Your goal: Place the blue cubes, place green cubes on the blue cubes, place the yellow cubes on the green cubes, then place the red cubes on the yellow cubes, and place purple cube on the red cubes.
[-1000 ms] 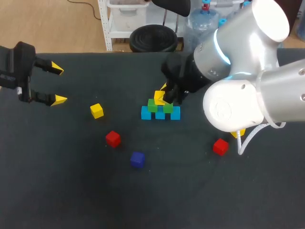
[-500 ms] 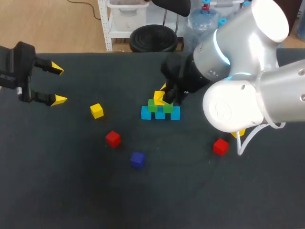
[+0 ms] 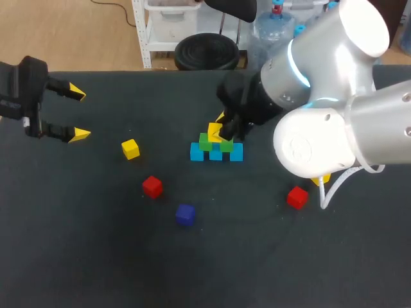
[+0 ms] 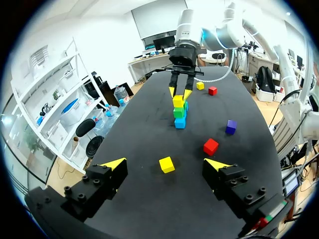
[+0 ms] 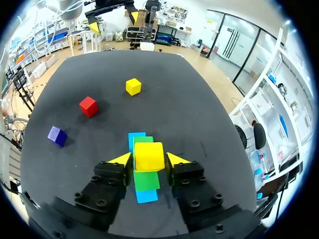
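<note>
Yellow cube being released by right jaws, parked on green cubes. Left jaws apart, nothing held. Risk imo: cube dragged off-centre on release, stack toppled.

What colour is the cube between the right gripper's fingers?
The cube is yellow; the right wrist view shows it best.

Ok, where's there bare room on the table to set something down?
Bare: the near strip in front of the purple cube and red cubes; also the far stretch between left gripper and stack, behind the loose yellow cube. Crowded: around the stack, under the right gripper.
</note>
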`<state>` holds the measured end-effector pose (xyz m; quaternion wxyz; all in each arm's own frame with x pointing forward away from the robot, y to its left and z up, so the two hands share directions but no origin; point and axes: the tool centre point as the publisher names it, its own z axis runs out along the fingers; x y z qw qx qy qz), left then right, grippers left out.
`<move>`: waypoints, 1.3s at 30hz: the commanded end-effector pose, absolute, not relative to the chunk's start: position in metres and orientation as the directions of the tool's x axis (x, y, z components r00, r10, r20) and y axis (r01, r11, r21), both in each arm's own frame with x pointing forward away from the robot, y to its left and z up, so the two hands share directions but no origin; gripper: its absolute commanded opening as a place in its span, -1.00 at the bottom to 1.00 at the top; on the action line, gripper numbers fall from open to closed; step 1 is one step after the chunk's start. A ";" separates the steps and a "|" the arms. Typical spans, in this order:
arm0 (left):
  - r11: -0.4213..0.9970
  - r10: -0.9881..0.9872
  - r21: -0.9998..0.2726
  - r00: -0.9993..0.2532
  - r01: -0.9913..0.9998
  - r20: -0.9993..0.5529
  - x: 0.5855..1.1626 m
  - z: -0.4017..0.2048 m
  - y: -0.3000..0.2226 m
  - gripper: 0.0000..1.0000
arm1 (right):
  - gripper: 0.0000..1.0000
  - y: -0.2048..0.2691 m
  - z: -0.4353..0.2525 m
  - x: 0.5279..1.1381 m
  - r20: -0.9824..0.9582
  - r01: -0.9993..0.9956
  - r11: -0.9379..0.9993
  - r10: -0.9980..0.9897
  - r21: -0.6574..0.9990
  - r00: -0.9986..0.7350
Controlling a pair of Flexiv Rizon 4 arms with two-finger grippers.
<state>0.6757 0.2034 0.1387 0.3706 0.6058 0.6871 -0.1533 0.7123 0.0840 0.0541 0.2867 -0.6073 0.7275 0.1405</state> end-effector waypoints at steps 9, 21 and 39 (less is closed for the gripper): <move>0.218 0.715 0.243 0.015 0.945 -0.699 0.675 0.137 0.204 1.00 | 0.68 0.084 0.054 0.712 -0.592 -0.965 0.220 -0.801 -0.143 -0.095; 0.218 0.715 0.243 0.015 0.945 -0.699 0.675 0.137 0.204 1.00 | 1.00 0.055 0.093 0.708 -0.669 -0.960 0.247 -0.737 -0.135 -0.096; 0.218 0.715 0.243 0.015 0.945 -0.699 0.675 0.137 0.204 1.00 | 1.00 -0.069 0.117 0.688 -0.759 -0.990 0.043 -0.646 -0.138 0.077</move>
